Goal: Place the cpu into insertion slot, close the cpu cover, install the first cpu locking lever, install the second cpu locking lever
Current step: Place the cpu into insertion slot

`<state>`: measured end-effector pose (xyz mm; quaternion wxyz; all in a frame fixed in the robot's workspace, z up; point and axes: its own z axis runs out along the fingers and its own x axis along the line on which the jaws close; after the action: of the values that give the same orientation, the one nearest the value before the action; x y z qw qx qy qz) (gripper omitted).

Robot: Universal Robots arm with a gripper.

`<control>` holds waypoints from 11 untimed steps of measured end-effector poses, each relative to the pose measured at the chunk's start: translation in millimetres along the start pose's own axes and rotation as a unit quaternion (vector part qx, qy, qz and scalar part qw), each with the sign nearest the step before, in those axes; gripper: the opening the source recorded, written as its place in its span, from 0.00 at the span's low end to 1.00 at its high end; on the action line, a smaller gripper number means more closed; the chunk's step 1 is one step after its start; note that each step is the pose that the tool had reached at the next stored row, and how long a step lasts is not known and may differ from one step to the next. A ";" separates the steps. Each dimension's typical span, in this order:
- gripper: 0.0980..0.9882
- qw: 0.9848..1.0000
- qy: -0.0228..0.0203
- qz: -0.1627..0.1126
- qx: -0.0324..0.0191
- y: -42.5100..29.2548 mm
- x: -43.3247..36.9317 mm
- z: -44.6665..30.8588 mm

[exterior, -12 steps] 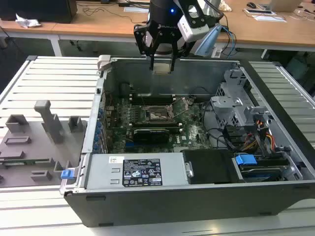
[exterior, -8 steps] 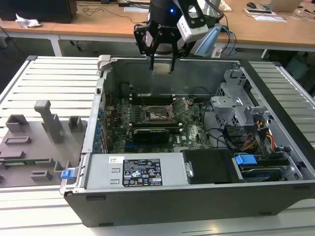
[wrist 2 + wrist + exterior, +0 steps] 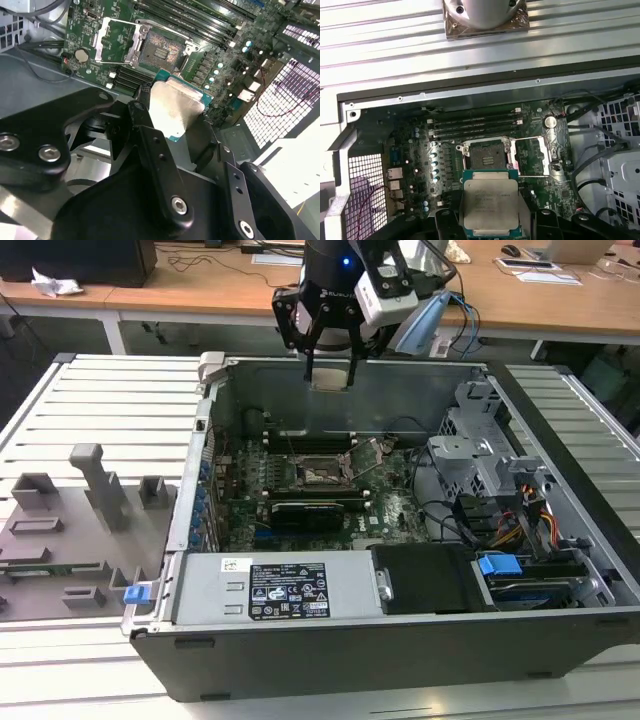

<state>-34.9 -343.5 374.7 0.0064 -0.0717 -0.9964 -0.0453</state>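
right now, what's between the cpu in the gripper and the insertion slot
Nothing in the way: in the first wrist view the cpu, held by the gripper, hangs clear of the bare insertion slot, with the cpu cover open beside it.

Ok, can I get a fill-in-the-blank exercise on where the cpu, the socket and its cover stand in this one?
1. The gripper grips the ____ by its edges.
2. The insertion slot is ____, its pin grid bare.
3. The cpu cover is swung ____, off the slot.
Missing words: cpu; empty; open.
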 end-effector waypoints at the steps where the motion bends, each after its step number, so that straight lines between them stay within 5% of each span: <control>1: 0.48 1.000 -0.001 0.006 0.000 0.0 0.0 0.0; 11: 0.48 0.998 -0.006 0.064 -0.001 0.1 0.0 0.8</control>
<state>-34.9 -343.3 373.9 0.0035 -0.1355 -0.9897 -0.0455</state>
